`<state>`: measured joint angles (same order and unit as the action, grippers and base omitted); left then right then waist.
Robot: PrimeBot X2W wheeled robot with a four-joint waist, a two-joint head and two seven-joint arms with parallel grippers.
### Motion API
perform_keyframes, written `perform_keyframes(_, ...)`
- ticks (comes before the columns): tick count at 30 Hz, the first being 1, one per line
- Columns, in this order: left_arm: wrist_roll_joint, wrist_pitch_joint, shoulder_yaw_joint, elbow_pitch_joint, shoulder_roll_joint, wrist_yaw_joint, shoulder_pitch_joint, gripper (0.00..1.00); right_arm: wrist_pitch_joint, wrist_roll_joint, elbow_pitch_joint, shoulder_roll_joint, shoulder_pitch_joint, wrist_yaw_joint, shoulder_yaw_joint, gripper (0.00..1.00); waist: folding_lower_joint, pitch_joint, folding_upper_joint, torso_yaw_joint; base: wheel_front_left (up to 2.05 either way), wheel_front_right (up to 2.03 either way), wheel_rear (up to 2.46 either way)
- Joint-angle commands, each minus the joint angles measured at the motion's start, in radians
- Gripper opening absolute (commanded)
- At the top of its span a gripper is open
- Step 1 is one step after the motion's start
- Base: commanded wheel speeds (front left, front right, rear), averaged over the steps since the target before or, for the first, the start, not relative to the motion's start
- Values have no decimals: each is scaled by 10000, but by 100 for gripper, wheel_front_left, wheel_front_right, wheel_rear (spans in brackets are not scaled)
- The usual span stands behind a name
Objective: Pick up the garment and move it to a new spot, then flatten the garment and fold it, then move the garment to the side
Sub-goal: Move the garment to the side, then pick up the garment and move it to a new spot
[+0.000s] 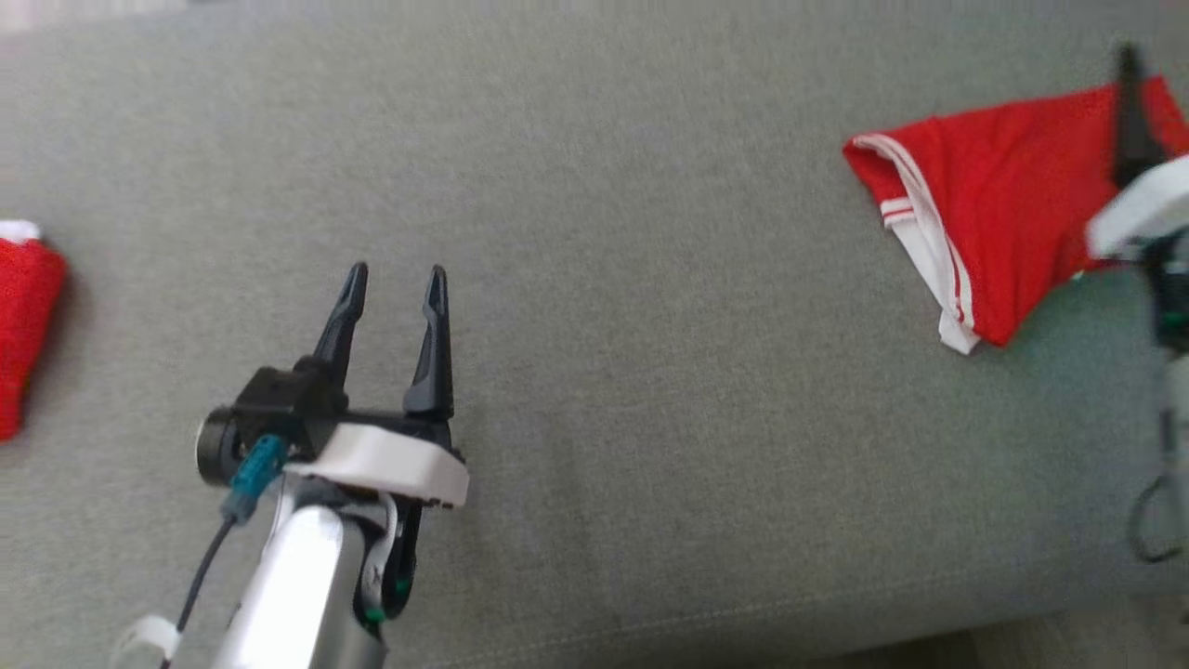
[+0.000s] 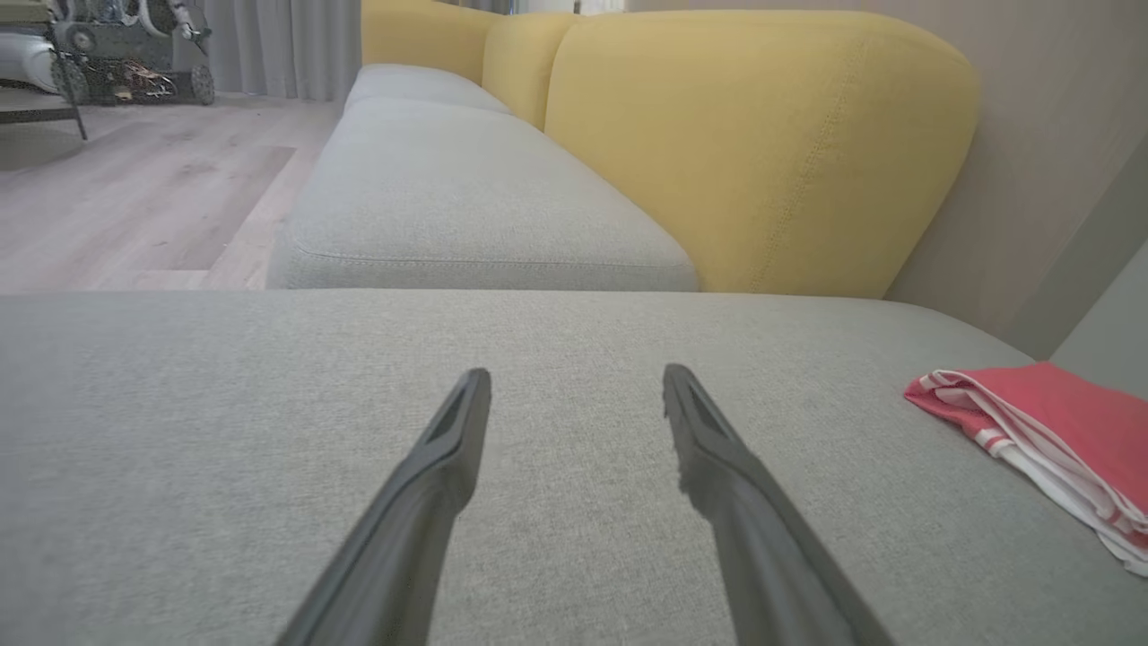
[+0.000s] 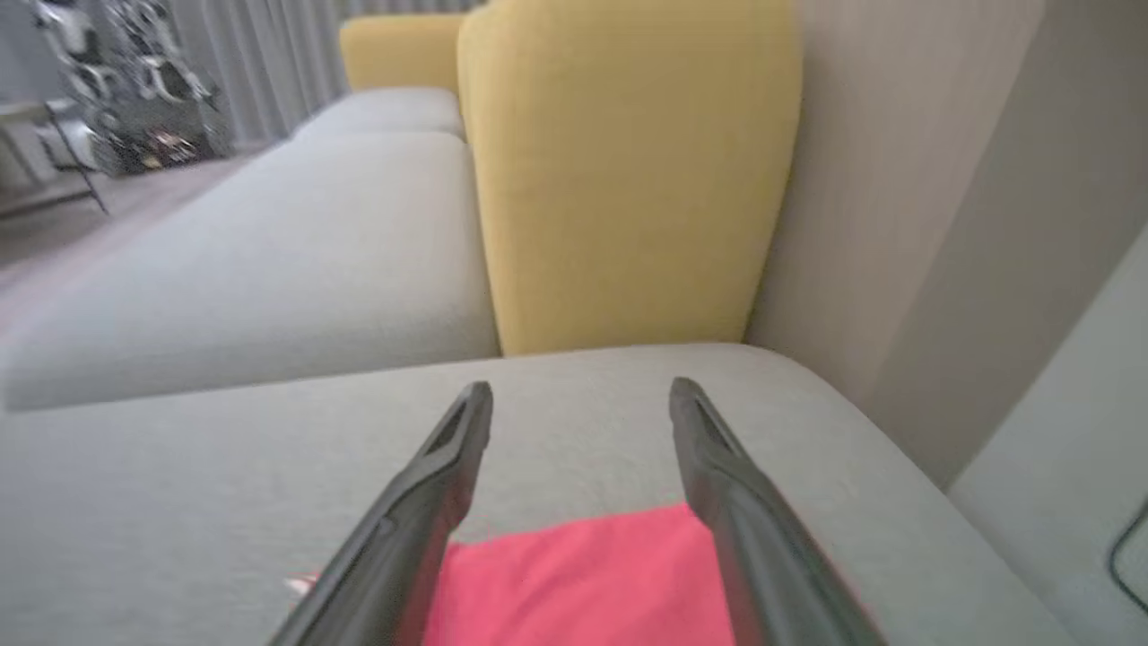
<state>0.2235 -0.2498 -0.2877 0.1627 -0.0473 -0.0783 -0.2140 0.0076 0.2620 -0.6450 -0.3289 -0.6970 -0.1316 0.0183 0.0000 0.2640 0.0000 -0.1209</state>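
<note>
The garment is red with white striped trim and lies folded on the grey sofa seat at the right. Blurred at the head view's right edge, my right gripper hangs over the garment's right part. In the right wrist view the right gripper is open, its fingers apart, and the garment lies flat beneath them, not held. My left gripper is open over bare cushion at the lower left. The left wrist view shows the left gripper holding nothing, with the garment far off to its right.
Another red cloth lies at the seat's left edge. Yellow backrest cushions rise behind the seat, beside a beige wall. The cushion's front edge runs along the bottom of the head view. Wooden floor and a wheeled machine lie beyond.
</note>
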Motion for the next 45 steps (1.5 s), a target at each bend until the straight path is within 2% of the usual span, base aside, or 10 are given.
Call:
perform_keyframes(1, 76, -120, 288, -357, -29, -74, 128, 100, -61, 217, 704, 266, 284, 9, -304, 100, 0, -545, 0, 258, 0, 0, 0)
perform_keyframes(10, 572, -120, 541, -663, -29, -343, 772, 100, -759, 758, 2975, 1974, 2155, 9, -1171, 100, 0, -1789, 0, 948, 0, 0, 0)
perform_keyframes(17, 817, -120, 521, -657, -29, -405, 1446, 100, -1974, -179, 3654, 2686, 4085, 9, -874, 100, 0, -2400, 0, 1537, 0, 0, 0)
perform_keyframes(20, 766, -120, 546, -718, -29, -374, 1745, 100, -2270, -634, 3749, 2766, 4726, 9, -745, 100, 0, -2591, 0, 1645, 0, 0, 0)
perform_keyframes(23, 611, -120, 537, -739, -29, -341, 1977, 100, -2376, -465, 3755, 2778, 4986, 9, -772, 100, 0, -2647, 0, 1649, 0, 0, 0)
perform_keyframes(27, 365, -120, 538, -796, -29, -220, 2257, 100, -2574, -802, 3889, 2783, 5431, 9, -902, 100, 0, -2755, 0, 1705, 0, 0, 0)
perform_keyframes(30, 306, -120, 635, -876, -29, -254, 2357, 100, -2639, -867, 3874, 2784, 5727, 9, -664, 100, 0, -2791, 0, 1692, 0, 0, 0)
perform_keyframes(35, 274, -120, 616, -1079, -29, -256, 2467, 100, -2675, -1357, 3739, 2785, 5894, 9, -400, 100, 0, -2821, 0, 1595, 0, 0, 0)
perform_keyframes(45, 269, -120, 627, -1189, -29, -263, 2397, 100, -2690, -1309, 3460, 2786, 5901, 9, -398, 100, 0, -2801, 0, 1375, 0, 0, 0)
